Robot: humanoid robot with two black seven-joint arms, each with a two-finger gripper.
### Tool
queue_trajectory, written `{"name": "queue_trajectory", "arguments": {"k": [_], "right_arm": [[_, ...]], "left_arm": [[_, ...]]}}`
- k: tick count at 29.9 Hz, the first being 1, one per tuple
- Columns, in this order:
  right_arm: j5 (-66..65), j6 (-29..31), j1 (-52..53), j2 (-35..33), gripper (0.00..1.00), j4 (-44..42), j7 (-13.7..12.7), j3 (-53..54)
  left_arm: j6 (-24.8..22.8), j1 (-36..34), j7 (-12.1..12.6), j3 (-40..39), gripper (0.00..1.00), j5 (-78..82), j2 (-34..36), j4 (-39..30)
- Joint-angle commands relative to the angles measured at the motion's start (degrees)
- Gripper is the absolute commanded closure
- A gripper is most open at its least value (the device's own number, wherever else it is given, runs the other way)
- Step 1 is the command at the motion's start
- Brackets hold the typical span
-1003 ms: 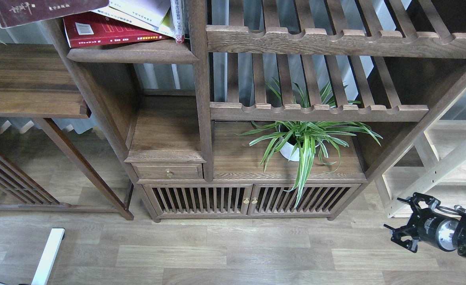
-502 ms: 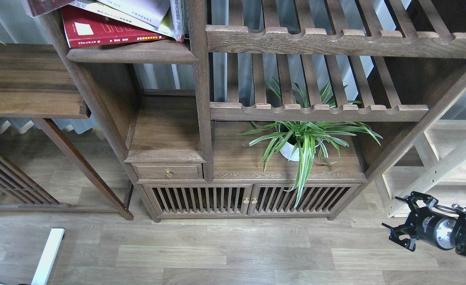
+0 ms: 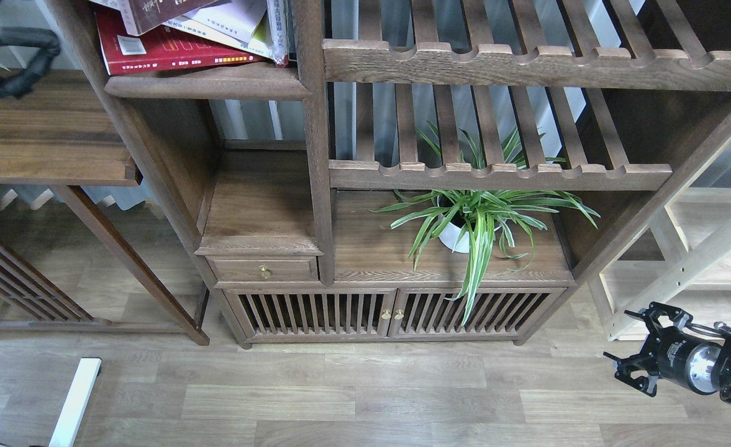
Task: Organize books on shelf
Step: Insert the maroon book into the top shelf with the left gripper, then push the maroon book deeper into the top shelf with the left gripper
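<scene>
The books lie in a loose slanted pile on the shelf (image 3: 207, 84) at the top left. A glossy red book (image 3: 166, 51) is at the bottom, with pale white ones (image 3: 231, 18) and a yellow-green edge (image 3: 259, 45) over it. A maroon book (image 3: 154, 11) rests tilted on top, cut off by the frame's upper edge. Only a black part of my left arm (image 3: 11, 59) shows at the far left; its gripper is out of view. My right gripper (image 3: 627, 347) hangs low at the right above the floor, open and empty.
Slatted racks with scalloped rails (image 3: 495, 62) fill the bay to the right of the books. A potted spider plant (image 3: 474, 220) stands on the cabinet top. A small drawer (image 3: 263, 270) sits below an empty bay. A pale shelving unit (image 3: 700, 261) stands at right, a side table (image 3: 42, 136) at left.
The maroon book has moved right, from outside the bookcase post onto the pile. A part of my left arm has come into view at the top left. The right gripper has barely moved.
</scene>
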Motion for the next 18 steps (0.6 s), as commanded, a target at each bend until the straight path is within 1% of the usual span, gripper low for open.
{"name": "queue_trajectory", "arguments": {"k": [1, 4, 6, 11, 18], "right_arm": [[0.03, 0.00, -0.32, -0.01, 0.14, -0.07, 0.00, 0.00], [0.03, 0.00, -0.40, -0.01, 0.14, 0.02, 0.00, 0.00], [-0.06, 0.00, -0.40, -0.01, 0.14, 0.02, 0.00, 0.00], [-0.06, 0.17, -0.58, -0.10, 0.14, 0.02, 0.00, 0.00], [-0.06, 0.17, -0.93, -0.19, 0.14, 0.02, 0.00, 0.00]], "left_arm": [[4.20, -0.59, -0.47, -0.20, 1.00, 0.82, -2.14, 0.63], [4.20, -0.85, -1.52, -0.29, 1.00, 1.08, -3.90, 0.71], [4.20, -1.12, -1.70, -0.29, 1.00, 1.96, -5.13, 1.06], [4.20, -2.88, -1.61, -0.03, 1.00, 4.77, -8.20, 3.52], [4.20, -3.14, -1.70, 1.38, 1.00, 10.31, -12.16, 5.72]]}}
